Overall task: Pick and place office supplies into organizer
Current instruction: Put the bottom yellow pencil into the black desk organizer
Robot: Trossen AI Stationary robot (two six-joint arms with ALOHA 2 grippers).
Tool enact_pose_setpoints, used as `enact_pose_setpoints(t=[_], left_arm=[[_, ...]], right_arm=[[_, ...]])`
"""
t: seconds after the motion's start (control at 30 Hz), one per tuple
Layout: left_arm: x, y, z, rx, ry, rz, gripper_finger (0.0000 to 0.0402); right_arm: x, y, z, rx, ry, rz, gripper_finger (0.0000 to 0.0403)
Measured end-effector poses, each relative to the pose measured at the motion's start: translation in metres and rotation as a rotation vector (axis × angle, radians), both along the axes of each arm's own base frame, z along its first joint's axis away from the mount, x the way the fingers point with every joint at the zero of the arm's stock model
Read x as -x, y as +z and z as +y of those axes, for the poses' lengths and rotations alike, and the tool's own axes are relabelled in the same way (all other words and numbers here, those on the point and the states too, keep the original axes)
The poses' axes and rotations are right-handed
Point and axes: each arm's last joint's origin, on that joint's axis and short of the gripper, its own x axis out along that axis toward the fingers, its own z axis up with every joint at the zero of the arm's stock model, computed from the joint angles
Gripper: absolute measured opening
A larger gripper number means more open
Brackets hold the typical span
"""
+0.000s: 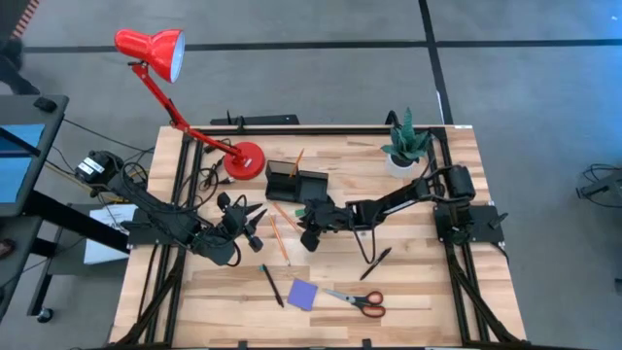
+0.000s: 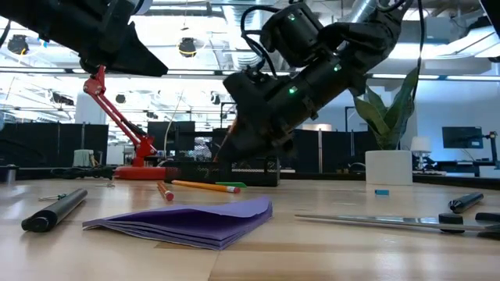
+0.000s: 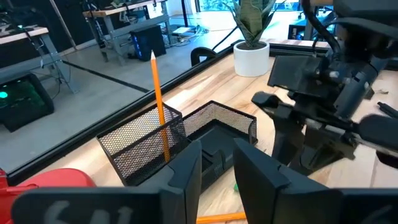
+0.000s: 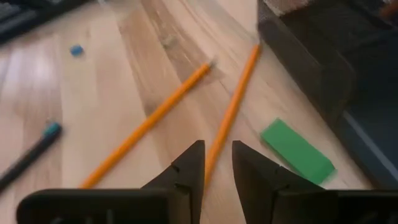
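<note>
No legible text — no labels, no numbers

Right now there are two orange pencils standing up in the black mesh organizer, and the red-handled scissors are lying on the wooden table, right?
Not quite. Only one orange pencil stands in the black mesh organizer, as the left wrist view shows. The red-handled scissors do lie on the wooden table.

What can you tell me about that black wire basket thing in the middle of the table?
The organizer is a small black tray of wire mesh, standing flat on the wooden table beside the red lamp's round base. It has a taller compartment and a lower open one. One orange pencil stands upright in the taller part. More pencils and a green eraser lie just in front.
</note>
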Motion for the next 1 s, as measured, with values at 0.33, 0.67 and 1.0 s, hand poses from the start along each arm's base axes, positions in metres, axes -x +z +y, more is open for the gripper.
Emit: enact_pose_setpoints(t=[0.33, 0.67, 1.0], left_arm=[[0.000, 0.000, 0.000, 0.000, 0.001, 0.000, 0.0085], [0.000, -0.001, 0.000, 0.001, 0.000, 0.006, 0.0085], [0.001, -0.002, 0.001, 0.000, -0.007, 0.019, 0.0085]], right_arm=[[-0.008, -0.007, 0.014, 0.014, 0.023, -0.052, 0.0070], [-0.048, -0.041, 0.020, 0.090, 0.037, 0.003, 0.0070], [-0.058, -0.010, 0.030, 0.345, 0.084, 0.078, 0.0070]])
